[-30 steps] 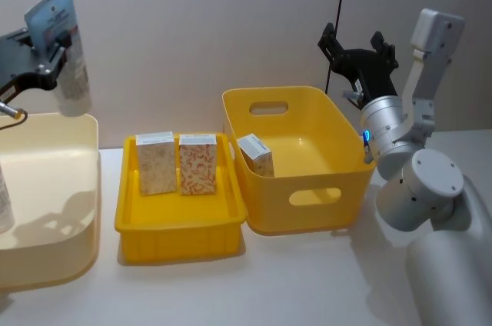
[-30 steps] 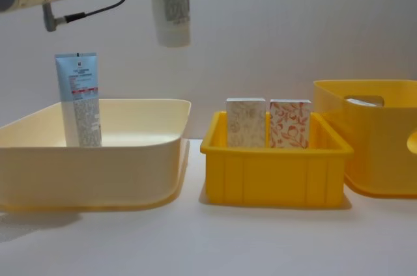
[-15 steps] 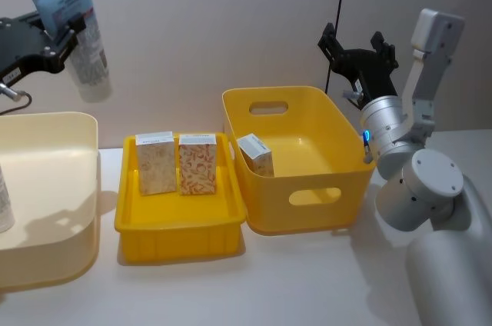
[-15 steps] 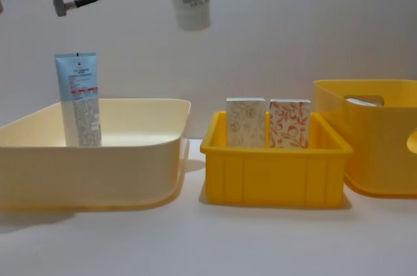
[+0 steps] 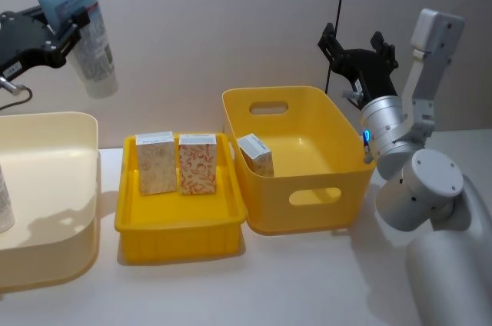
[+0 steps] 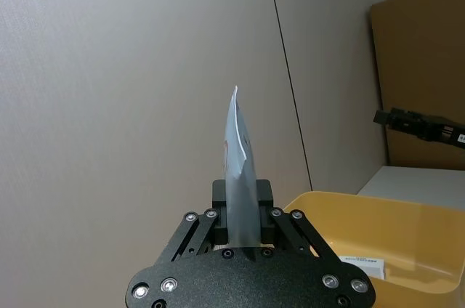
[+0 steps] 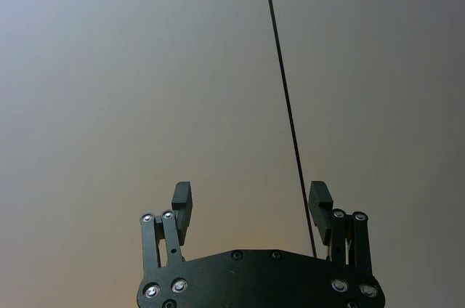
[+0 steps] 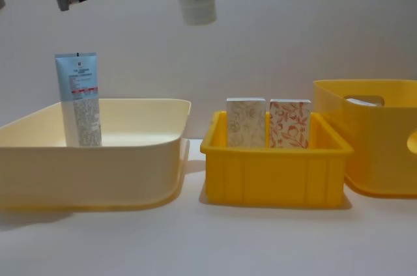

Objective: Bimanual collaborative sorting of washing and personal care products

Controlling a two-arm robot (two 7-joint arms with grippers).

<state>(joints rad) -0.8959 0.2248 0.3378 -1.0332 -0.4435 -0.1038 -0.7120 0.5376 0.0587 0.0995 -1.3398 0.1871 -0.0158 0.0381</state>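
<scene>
A: Held tube (image 5: 91,49) has drifted right and slightly up. It's now high over the cream bin's (image 8: 91,165) right rim, next to the yellow tray (image 5: 177,237).
B: Grip?
A: Left gripper (image 6: 242,210) is clamped on the crimped end, cap down. Other tube (image 8: 79,100) stands upright in the cream bin.
B: So no drop there?
A: Looks like a reroute or handover, I'd guess. Right gripper (image 5: 359,53) is raised behind the deep yellow bin (image 5: 307,195), fingers spread, empty.
</scene>
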